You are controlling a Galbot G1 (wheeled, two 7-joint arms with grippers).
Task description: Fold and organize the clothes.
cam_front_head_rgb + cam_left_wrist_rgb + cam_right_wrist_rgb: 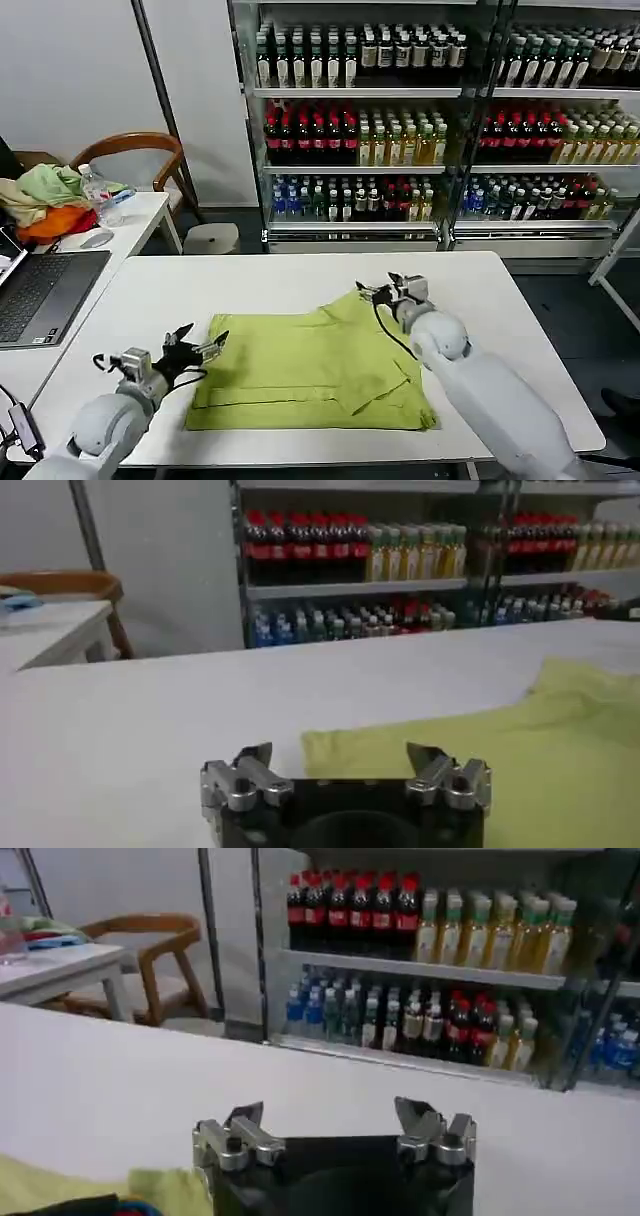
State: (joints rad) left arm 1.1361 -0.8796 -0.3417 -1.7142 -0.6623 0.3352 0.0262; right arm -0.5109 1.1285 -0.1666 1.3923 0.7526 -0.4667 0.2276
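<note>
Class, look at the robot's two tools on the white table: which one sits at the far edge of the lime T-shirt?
The right tool, open by the T-shirt's far edge. The left tool, also open, sits at its left edge.

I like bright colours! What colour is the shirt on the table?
Plain lime green shirt, clearest in the head view.

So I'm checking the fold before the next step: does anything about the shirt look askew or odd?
The T-shirt lies partly folded on the white table, but unevenly: its far corner pokes up near the right hand, and a loose flap wrinkles the near right side. The left hand is open at the shirt's left edge. Nothing spilled or damaged.
</note>
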